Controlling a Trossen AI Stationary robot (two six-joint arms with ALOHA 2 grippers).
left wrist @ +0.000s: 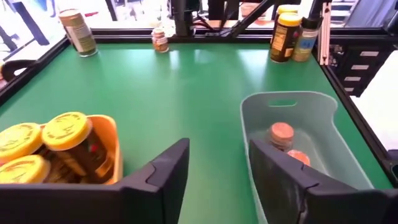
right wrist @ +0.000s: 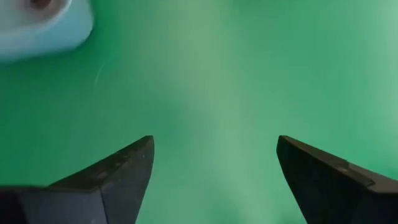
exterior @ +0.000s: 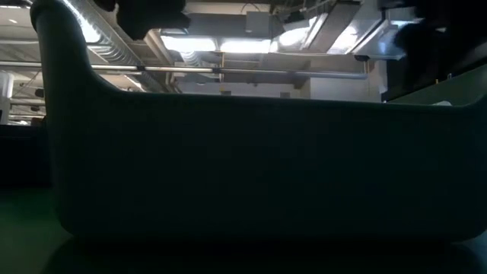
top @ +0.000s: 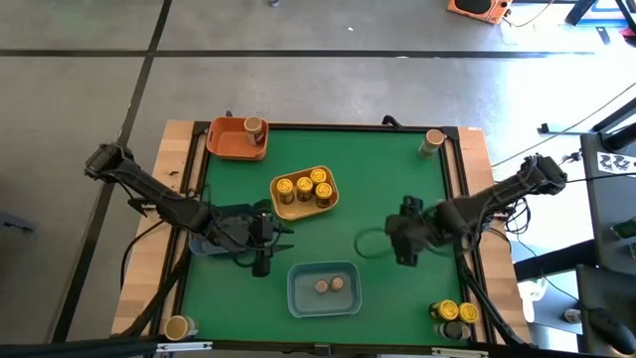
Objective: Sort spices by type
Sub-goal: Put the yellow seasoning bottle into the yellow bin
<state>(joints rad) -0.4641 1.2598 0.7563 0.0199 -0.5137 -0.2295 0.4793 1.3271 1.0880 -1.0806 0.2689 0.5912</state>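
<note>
Spices (top: pixel 304 188) in yellow tray (top: pixel 333 202), open green mat (top: pixel 388 179) beside, jars at corners.

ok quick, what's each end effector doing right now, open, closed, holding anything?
Left end effector: open, holding nothing, over the green mat beside the blue tray.
Right end effector: open wide, empty, above bare mat.
</note>
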